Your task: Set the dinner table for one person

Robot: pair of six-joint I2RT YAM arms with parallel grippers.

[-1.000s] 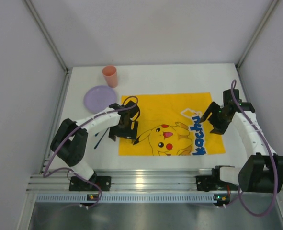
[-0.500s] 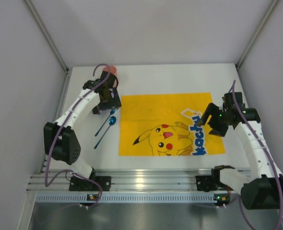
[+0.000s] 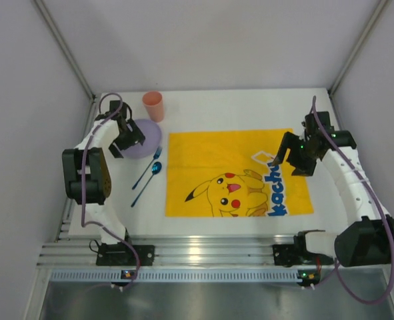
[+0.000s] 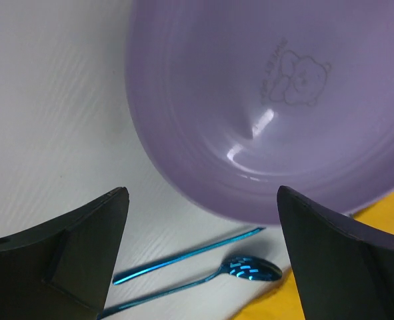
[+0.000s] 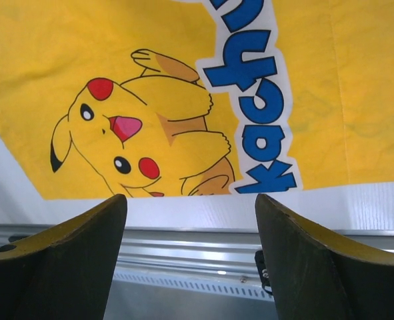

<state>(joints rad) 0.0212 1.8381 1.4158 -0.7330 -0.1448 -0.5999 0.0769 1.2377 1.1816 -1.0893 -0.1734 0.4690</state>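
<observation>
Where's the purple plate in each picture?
Top external: purple plate sits upper left, by the pink cup, partly under the left tool.
Left wrist: it fills the upper right, above the blue spoon.
Right wrist: not in it.
Shared landmark: the yellow Pikachu cloth, seen in all three.

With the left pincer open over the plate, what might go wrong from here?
1. The plate lies flat on the table, so the open left pincer may slip off its low rim.
2. The cup stands close beside the plate; a swing of the arm might tip it.
3. Dragging the plate onto the cloth could shove the spoon lying at the cloth's left edge.
</observation>
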